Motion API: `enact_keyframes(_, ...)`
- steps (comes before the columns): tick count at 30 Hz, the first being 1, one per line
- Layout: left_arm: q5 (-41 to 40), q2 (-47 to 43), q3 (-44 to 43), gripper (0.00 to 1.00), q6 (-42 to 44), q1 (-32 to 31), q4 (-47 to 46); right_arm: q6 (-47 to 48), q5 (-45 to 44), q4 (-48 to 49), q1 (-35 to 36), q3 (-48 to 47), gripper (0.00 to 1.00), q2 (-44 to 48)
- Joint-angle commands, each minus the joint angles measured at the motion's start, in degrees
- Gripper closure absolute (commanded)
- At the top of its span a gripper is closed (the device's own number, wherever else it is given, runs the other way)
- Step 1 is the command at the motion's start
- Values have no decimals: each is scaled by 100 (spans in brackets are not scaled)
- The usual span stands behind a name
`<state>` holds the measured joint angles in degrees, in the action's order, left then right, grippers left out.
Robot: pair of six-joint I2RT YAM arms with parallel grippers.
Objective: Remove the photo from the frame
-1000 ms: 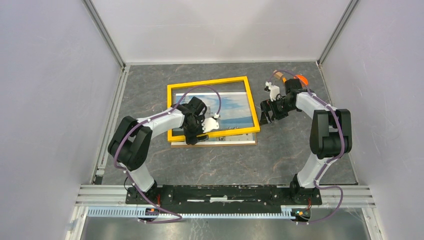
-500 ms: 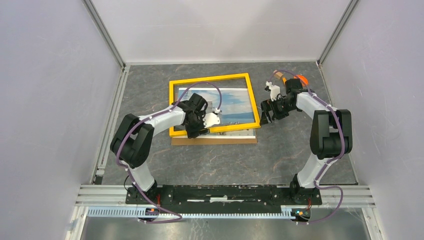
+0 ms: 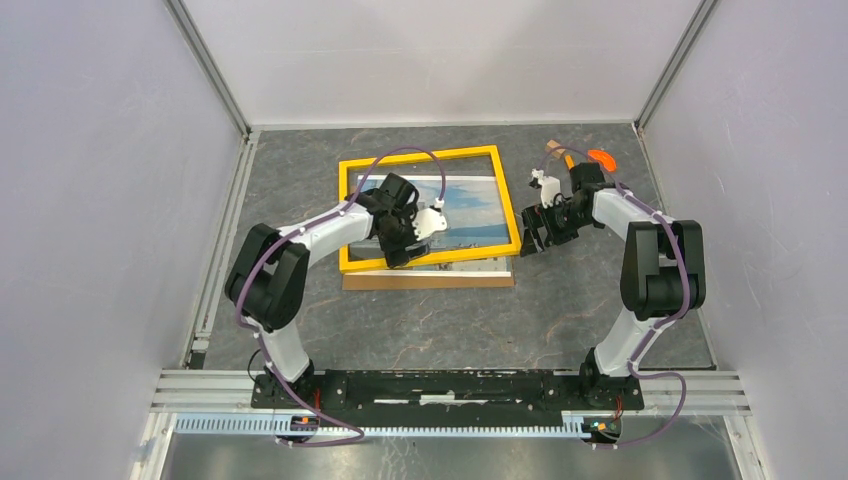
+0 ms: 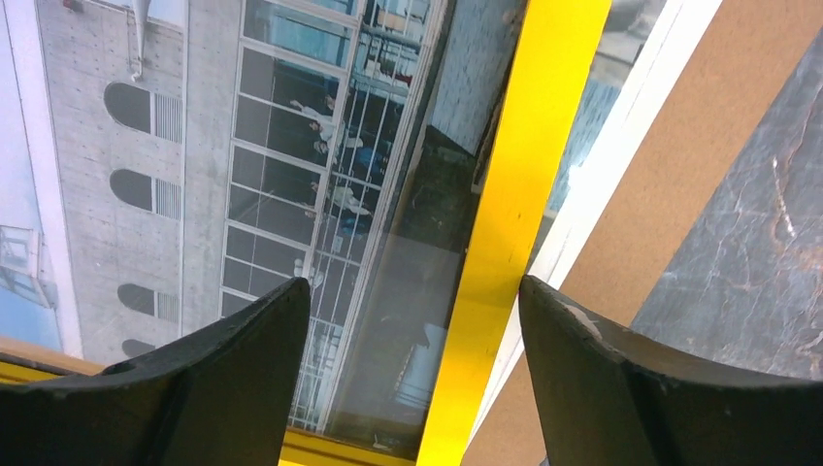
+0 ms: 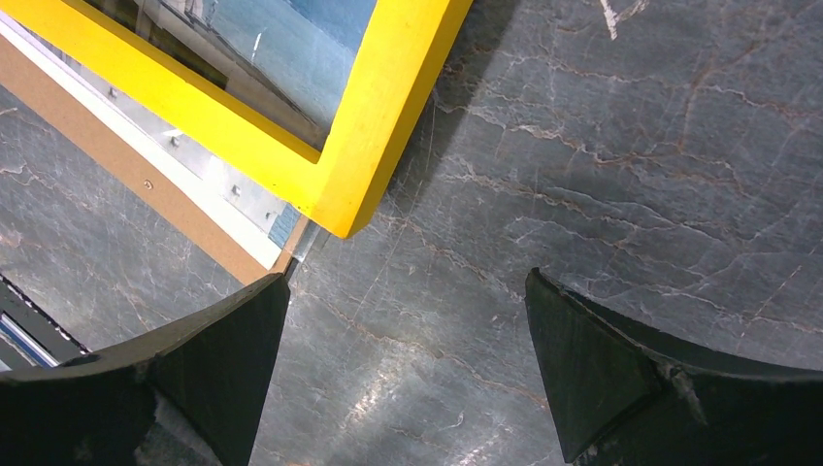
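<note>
The frame (image 3: 420, 160) with its yellow border lies flat on the dark table, shifted a little beyond its brown backing board (image 3: 430, 282). The photo (image 3: 470, 205) of a white building and blue sky shows inside the border. My left gripper (image 3: 398, 256) is open over the frame's near bar. In the left wrist view the yellow bar (image 4: 514, 194) runs between its fingers (image 4: 412, 320), with the photo (image 4: 194, 146) on one side and the board (image 4: 699, 146) on the other. My right gripper (image 3: 530, 238) is open and empty beside the frame's near right corner (image 5: 378, 146).
An orange object (image 3: 601, 157) lies at the back right behind the right arm. Metal rails and white walls (image 3: 240, 130) close in the table on the left, back and right. The right wrist view shows bare marbled table (image 5: 582, 146).
The yellow frame has slid away from me, uncovering the brown board's near strip. My left gripper moved away from me and slightly right, still over the near bar. The right arm barely moved.
</note>
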<state>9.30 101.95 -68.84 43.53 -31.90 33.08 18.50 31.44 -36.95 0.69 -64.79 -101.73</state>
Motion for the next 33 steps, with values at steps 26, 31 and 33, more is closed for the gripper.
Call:
enact_keyframes(26,-786,738,-320,1,-1177,-876,-1572,-23,-120,589,-37,1298,2,1094)
enact_keyframes(31,-1134,710,-284,4,-1171,-862,-1770,-175,-144,921,-32,1691,2,1291)
enact_keyframes(33,-1119,675,-266,5,-1182,-862,-1806,-219,-151,1011,-16,1731,2,1299)
